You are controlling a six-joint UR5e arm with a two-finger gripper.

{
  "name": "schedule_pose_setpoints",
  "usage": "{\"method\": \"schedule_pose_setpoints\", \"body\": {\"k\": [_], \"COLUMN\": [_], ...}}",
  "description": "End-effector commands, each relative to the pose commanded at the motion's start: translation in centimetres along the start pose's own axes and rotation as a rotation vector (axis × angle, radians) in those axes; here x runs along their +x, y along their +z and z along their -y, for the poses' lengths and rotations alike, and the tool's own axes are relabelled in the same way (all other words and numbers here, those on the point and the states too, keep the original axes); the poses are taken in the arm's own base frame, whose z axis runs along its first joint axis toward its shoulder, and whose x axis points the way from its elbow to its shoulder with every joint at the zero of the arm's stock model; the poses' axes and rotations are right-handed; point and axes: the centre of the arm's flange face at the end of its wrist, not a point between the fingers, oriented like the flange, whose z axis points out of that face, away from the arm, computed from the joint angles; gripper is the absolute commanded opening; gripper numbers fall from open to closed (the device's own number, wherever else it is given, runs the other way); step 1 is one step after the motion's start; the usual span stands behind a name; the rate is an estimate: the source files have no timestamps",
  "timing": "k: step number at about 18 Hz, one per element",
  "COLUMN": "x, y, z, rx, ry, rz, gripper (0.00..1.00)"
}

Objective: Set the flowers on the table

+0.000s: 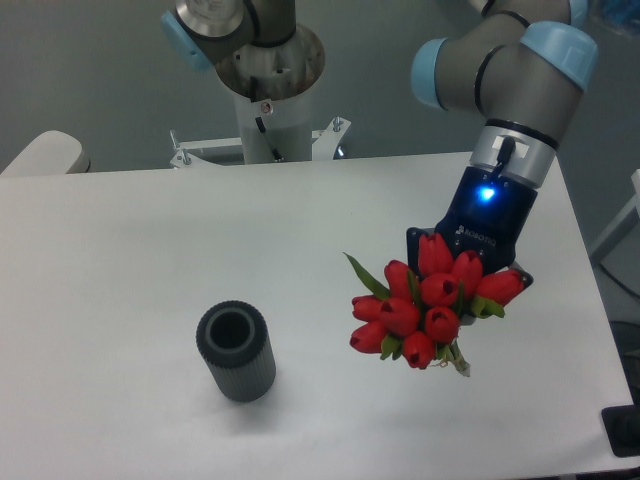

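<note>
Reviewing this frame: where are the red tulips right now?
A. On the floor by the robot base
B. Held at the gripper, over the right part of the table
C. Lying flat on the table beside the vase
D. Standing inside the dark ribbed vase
B: the tulips bunch right below the gripper, well to the right of the vase, whose opening shows empty.

Worktop [120, 250]: white, smooth, rectangular, rounded corners.
One dark grey ribbed cylinder vase [236, 352] stands upright on it, left of centre toward the near edge, open mouth up, casting a faint shadow.
</note>
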Motion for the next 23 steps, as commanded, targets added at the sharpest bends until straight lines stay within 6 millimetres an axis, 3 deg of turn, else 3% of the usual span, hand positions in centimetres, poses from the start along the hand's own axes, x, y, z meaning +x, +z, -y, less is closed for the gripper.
{"method": "schedule_pose_setpoints", "body": {"k": [5, 10, 14, 23], "x": [0.2, 1.7, 4.6, 10.3], "y": [-0.6, -0.3, 1.5, 4.1], "z": [-0.5, -2.9, -4.5, -9.4], "rx": [-0.137, -0.302, -0.48, -0.789], "ry": [0.071, 0.183, 0.314, 0.327], "rz": [0.065, 0.074, 0.04, -0.017], "gripper": [0.36, 0.36, 0.36, 0.36]}}
